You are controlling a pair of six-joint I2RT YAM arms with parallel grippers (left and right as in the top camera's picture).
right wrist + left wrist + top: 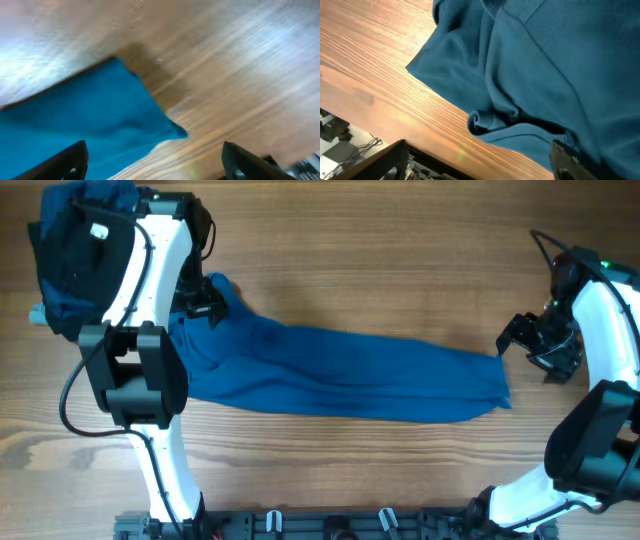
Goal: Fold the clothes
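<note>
One blue polo shirt (340, 375) lies on the worktop (400, 270), one black garment (75, 255) nearby. Of two grippers, the right gripper (154, 147) is spread and empty. The left gripper (203, 305) seems spread too.

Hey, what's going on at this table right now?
A robot is folding a blue polo shirt, which lies stretched in a long band across the wooden table. The left gripper hangs over its bunched end, the right gripper by the opposite corner. Both have fingers open, holding nothing. Other dark clothes sit piled at the far left corner.
</note>
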